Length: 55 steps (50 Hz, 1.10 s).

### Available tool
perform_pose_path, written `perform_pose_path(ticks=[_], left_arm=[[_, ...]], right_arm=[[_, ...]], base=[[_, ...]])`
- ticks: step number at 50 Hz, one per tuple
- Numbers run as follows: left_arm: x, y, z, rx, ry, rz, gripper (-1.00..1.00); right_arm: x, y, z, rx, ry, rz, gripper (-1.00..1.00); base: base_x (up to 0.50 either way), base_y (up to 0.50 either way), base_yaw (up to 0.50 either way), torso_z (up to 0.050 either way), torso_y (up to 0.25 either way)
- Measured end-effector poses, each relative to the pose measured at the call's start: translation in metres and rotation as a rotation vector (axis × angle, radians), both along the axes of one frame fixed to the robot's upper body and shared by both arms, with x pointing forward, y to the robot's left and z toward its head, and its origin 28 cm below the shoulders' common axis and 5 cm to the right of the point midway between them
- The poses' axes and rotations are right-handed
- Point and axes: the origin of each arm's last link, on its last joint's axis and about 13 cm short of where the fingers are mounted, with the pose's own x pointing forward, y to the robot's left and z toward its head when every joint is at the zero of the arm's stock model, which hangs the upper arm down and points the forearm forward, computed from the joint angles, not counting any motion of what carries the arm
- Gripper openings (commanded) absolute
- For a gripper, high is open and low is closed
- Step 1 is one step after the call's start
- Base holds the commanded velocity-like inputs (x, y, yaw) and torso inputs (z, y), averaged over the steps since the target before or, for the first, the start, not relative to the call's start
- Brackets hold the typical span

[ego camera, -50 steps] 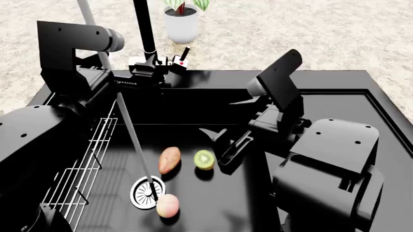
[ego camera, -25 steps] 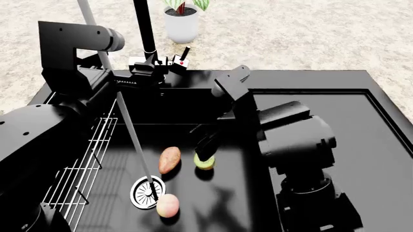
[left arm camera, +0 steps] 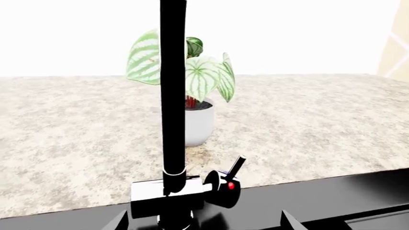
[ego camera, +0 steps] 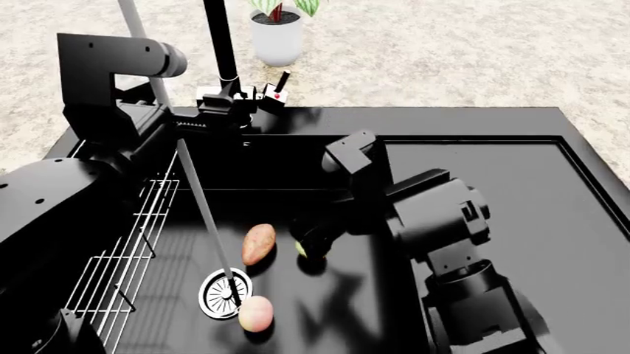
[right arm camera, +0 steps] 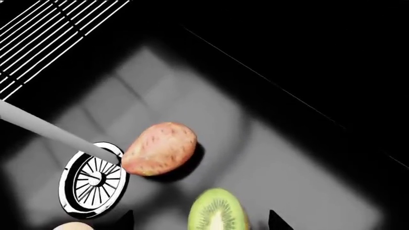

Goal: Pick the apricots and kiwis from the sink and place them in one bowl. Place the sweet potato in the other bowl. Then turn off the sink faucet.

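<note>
Right gripper (ego camera: 313, 240) open over the kiwi (right arm camera: 217, 211) — fingertips astride it, not clamped.

A: Head view: which parts are hidden?
B: The kiwi (ego camera: 302, 249) shows only a sliver beneath the right tool (ego camera: 313, 240), whose jaws cannot be read.
A: Right wrist view?
B: The kiwi (right arm camera: 217, 213) and apricot (right arm camera: 78, 225) are cut by the edge.
A: Left wrist view?
B: The faucet (left arm camera: 172, 120) spout leaves the frame.

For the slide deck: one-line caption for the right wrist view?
Right gripper poised over the kiwi in the sink, sweet potato beside the drain.
</note>
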Motion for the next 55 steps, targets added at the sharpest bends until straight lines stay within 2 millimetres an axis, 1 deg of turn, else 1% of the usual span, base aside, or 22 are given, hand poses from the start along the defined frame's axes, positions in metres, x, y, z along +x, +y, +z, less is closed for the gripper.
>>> perform_pose_path(ticks=[18, 31, 36, 55], left_arm=[[0.002, 0.001, -0.001, -0.004, 0.006, 0.003, 1.00], [0.004, 0.002, -0.002, -0.009, 0.009, 0.005, 1.00], [0.005, 0.002, -0.002, -0.012, 0.012, 0.005, 1.00], [0.007, 0.004, -0.005, -0.023, 0.022, 0.006, 1.00]], right_arm=[[0.023, 0.003, -0.025, -0.010, 0.058, 0.014, 1.00], [0.028, 0.006, -0.041, -0.032, 0.112, 0.044, 1.00], [0.029, 0.008, -0.044, -0.041, 0.119, 0.053, 1.00], [0.036, 0.010, -0.044, -0.116, 0.113, 0.075, 1.00]], base=[[0.00, 0.00, 0.00, 0.000, 0.000], [0.00, 0.00, 0.00, 0.000, 0.000], [0.00, 0.00, 0.00, 0.000, -0.002], [0.00, 0.00, 0.00, -0.003, -0.006]])
